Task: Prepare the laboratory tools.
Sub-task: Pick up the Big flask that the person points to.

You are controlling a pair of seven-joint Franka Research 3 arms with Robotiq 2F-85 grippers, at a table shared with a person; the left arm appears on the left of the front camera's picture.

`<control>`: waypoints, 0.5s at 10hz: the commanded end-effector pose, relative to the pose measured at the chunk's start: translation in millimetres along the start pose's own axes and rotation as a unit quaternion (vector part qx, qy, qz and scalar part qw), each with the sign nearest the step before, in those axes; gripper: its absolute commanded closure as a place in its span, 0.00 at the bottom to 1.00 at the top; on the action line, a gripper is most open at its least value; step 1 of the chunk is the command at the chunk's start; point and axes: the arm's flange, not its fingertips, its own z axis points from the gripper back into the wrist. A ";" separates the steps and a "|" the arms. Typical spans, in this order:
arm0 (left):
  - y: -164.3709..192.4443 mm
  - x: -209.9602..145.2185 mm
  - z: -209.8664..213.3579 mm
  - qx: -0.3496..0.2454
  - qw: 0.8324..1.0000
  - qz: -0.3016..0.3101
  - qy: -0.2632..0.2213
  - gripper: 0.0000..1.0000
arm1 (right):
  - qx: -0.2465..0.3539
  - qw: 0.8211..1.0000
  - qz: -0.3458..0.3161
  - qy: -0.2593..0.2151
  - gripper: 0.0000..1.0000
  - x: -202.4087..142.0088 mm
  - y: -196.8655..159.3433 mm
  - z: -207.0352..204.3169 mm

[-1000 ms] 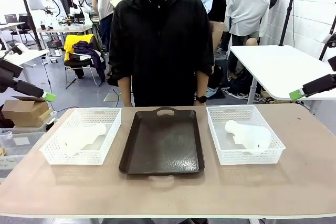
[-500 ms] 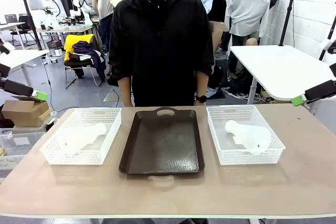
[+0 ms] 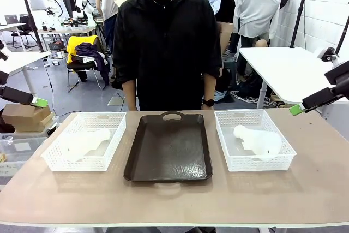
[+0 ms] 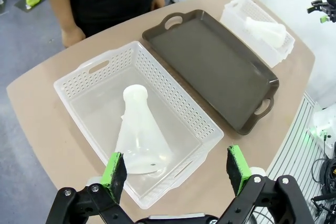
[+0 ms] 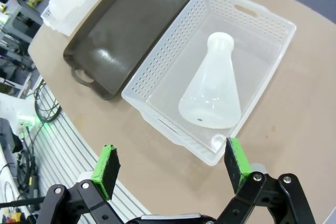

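Observation:
Two frosted-white conical flasks lie on their sides, one in each white mesh basket. The left flask [image 3: 82, 143] [image 4: 139, 135] rests in the left basket [image 3: 54, 162], with my left gripper [image 3: 38, 102] [image 4: 176, 170] open high above and to its left, nothing between its green pads. The right flask [image 3: 259, 140] [image 5: 212, 90] lies in the right basket [image 3: 226, 156], its neck pointing to the far left. My right gripper [image 3: 297, 109] [image 5: 171, 166] hangs open above and to the right of that basket, holding nothing.
A dark brown tray [image 3: 169, 148] [image 4: 215, 61] [image 5: 126, 30] with handles lies bare between the baskets. A person in black [image 3: 166, 42] stands at the far edge, hands down by the sides. Bare tabletop [image 3: 174, 200] runs along the near edge.
My right gripper has come down and leftward toward the right basket. My left gripper has drawn a little to the left. The flasks, baskets and tray have not moved.

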 end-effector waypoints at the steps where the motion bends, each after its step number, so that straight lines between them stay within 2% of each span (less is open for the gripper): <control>1: 3.4 -5.6 0.9 -0.018 1.000 -0.008 -0.022 0.00 | 0.009 1.000 0.008 -0.005 0.00 1.0 -6.6 3.9; 2: 7.8 -7.1 4.6 -0.034 0.999 0.002 -0.040 0.00 | 0.012 1.000 0.001 -0.011 0.00 -0.5 -8.5 9.2; 4: 9.4 -8.9 5.9 -0.047 0.998 -0.001 -0.045 0.00 | 0.047 0.999 0.002 -0.021 0.00 -4.3 -16.4 17.8; 5: 16.5 -13.7 3.6 -0.057 0.997 0.043 -0.021 0.00 | 0.063 0.998 -0.008 -0.024 0.00 -6.1 -23.5 18.7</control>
